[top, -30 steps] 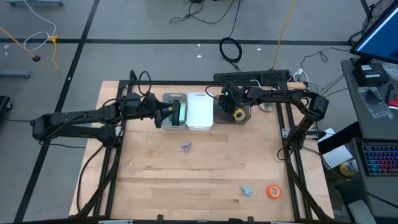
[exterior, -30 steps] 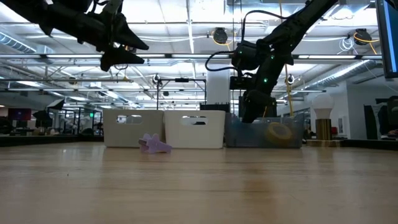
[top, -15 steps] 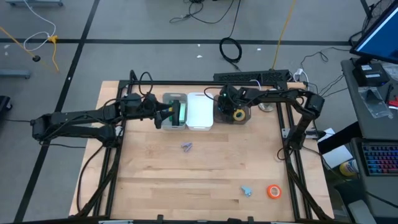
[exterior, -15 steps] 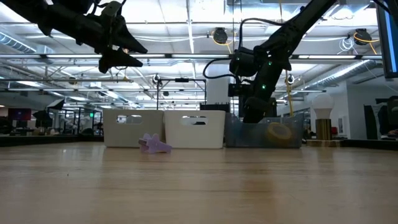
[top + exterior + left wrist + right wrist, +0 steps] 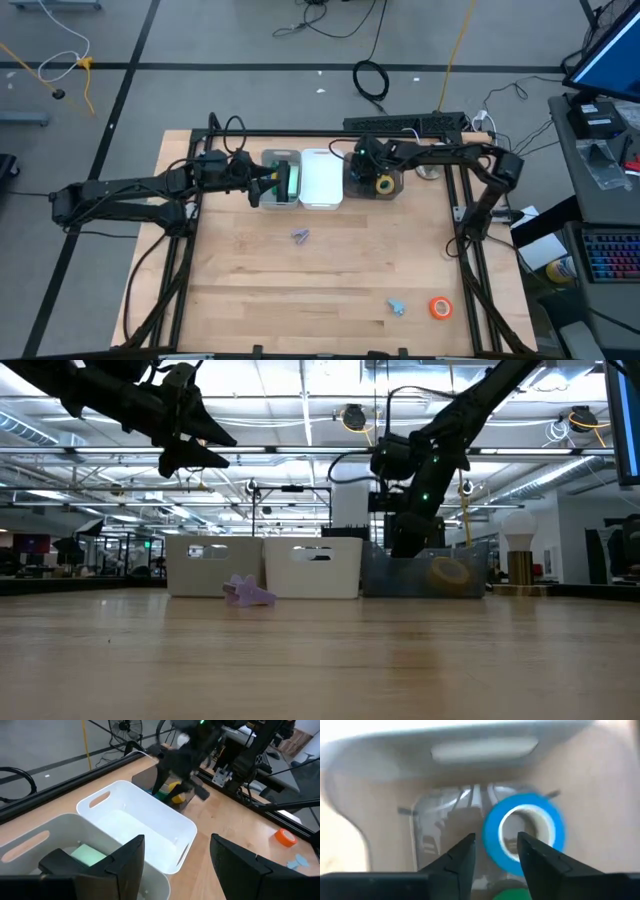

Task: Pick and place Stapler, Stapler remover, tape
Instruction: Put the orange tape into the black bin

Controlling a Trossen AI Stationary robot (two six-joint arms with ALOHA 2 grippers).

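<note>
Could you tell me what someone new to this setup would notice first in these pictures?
The eye goes first to the row of three bins at the table's far edge, where the right gripper hangs over the clear bin, a blue tape roll just beyond its parted fingers. The left gripper hovers open over the grey bin. Near the front edge lies an orange tape roll.

tape rolls: blue point(image 5: 525, 834), yellow point(image 5: 384, 184), orange point(image 5: 440, 307) — the blue and orange ones with a pale centre
middle bin point(image 5: 322, 178): white
desk point(image 5: 300, 285): light wood
arms: dark — black pincers
</note>
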